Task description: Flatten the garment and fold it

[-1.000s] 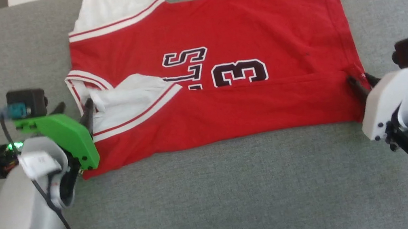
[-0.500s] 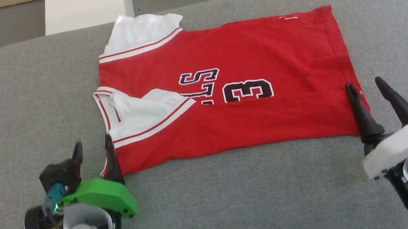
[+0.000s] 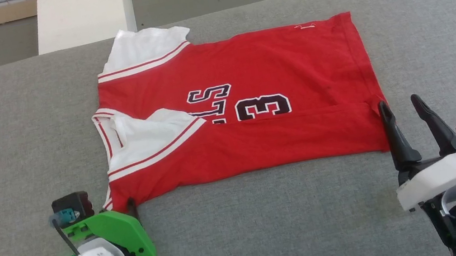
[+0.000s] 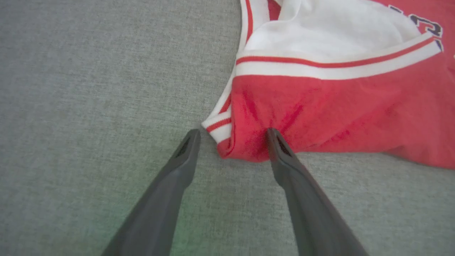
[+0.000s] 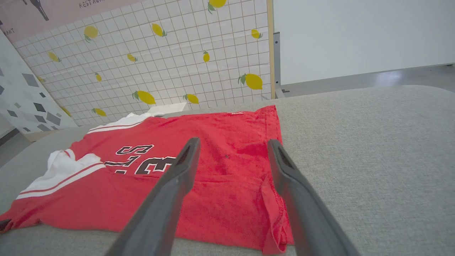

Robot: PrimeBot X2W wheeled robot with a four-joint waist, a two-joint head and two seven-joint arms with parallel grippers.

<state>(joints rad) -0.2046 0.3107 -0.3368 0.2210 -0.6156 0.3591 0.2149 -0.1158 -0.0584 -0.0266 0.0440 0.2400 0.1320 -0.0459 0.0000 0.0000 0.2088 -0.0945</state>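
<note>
Red white-sleeved jersey garment (image 3: 254, 59) flat on grey fabric desk (image 3: 272, 231). Left hand (image 4: 233, 133): fingers apart, straddling its near-left corner, possibly touching. Right hand (image 3: 399, 103): fingers apart, empty, at near-right corner.

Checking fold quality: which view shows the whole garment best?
The head view: the garment lies fully in frame, its near strip folded over the lettering's lower part. The left wrist view gives one near corner up close; the right wrist view sees it low and slanted from the hem end.
</note>
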